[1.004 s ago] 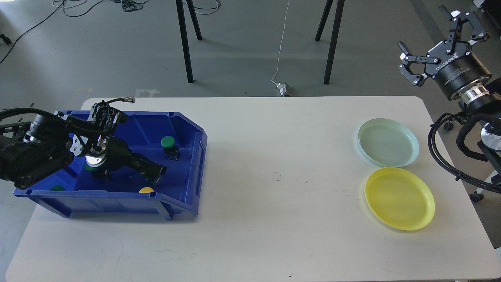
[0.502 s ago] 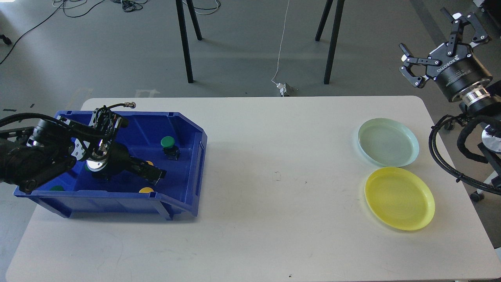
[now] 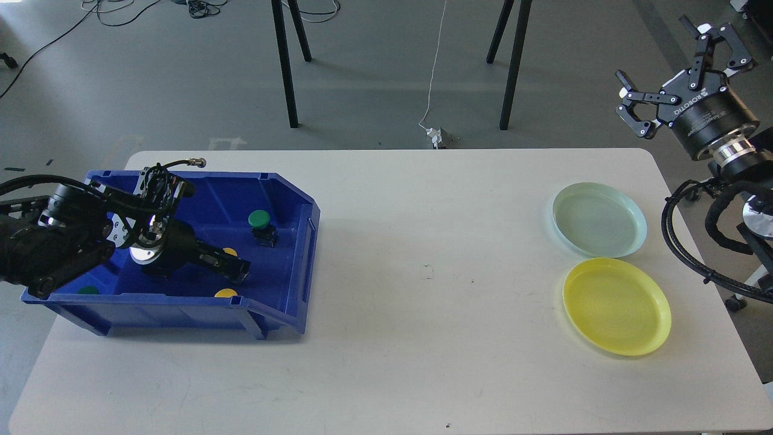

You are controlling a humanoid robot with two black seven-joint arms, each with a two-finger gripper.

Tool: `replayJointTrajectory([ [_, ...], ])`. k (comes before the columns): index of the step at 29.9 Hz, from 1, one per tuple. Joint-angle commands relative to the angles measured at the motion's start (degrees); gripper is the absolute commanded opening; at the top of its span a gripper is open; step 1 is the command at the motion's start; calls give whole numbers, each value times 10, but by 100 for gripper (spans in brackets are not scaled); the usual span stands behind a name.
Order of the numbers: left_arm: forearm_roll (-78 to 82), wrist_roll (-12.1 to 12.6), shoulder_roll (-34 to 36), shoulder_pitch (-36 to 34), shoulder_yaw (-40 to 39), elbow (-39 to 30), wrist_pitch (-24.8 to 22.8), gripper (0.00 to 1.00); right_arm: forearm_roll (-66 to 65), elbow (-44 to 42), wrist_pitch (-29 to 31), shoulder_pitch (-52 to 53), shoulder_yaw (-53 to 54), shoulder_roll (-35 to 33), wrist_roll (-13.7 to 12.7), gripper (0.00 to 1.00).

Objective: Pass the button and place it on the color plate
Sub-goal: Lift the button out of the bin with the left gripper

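White table (image 3: 386, 338) with rounded corners, matt, faintly scuffed and speckled near the middle. Beyond the far edge, grey concrete floor (image 3: 181, 78); two pairs of black splayed stand legs (image 3: 284, 60) rising out of view; thin white cable (image 3: 436, 54) dropping to a small plug block (image 3: 439, 138) on the floor close behind the table; loose black cables (image 3: 199, 7) at the top left. On the table's left part, blue bin (image 3: 296, 241), open-topped, with a sloped front lip toward the centre. Inside it: green button (image 3: 261, 225) on a dark base, upright, near the right wall; yellow button (image 3: 226, 293) against the near wall; another yellow one mostly hidden behind the arm's tip; a green cap (image 3: 88, 290) in the near left corner. Left hand (image 3: 237, 272) low inside the bin, pointing right, between the yellow buttons; dark and seen at a slant, fingers not separable, so cannot tell whether spread or closed on anything. On the table's right part, pale green plate (image 3: 634, 208) farther back, yellow plate (image 3: 658, 299) nearer, just beside each other, both bare. Right hand (image 3: 676, 60) raised off the table's far right corner, fingers spread wide, holding nothing.
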Motion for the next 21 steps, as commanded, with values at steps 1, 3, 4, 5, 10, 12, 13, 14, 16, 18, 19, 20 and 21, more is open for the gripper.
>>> replayJointTrajectory([
  [1, -1, 0, 1, -1, -1, 1, 0, 52, 0, 0, 0, -2, 0, 0, 1, 99],
  [3, -1, 0, 1, -1, -1, 1, 0, 43, 0, 0, 0, -2, 0, 0, 1, 99],
  [4, -1, 0, 1, -1, -1, 1, 0, 39, 0, 0, 0, -2, 0, 0, 1, 99],
  [5, 0, 0, 1, -1, -1, 1, 0, 33, 0, 0, 0, -2, 1, 0, 1, 99],
  [10, -1, 0, 1, -2, -2, 1, 0, 6, 0, 0, 0, -4, 7, 0, 1, 99],
  [12, -3, 0, 2, -6, -5, 0, 0, 6, 0, 0, 0, -4, 8, 0, 1, 99],
  [13, -6, 0, 4, -7, -7, -5, 0, 6, 0, 0, 0, -5, 8, 0, 1, 99],
  [14, -8, 0, 9, -10, -10, -10, 0, 6, 0, 0, 0, -6, 8, 0, 1, 99],
  [16, -11, 0, 22, -20, -19, -24, 0, 6, 0, 0, 0, -7, 8, 0, 1, 99],
  [18, -14, 0, 47, -33, -34, -45, 0, 6, 0, 0, 0, -7, 9, 0, 1, 99],
  [19, -15, 0, 65, -38, -45, -64, 0, 6, 0, -1, 0, -7, 9, 0, 1, 99],
  [20, -18, 0, 80, -39, -58, -82, 0, 6, 0, -1, 0, -7, 9, 0, 1, 99],
  [21, -24, 0, 99, -40, -75, -102, 0, 6, 0, 0, 0, -8, 9, -1, 1, 99],
])
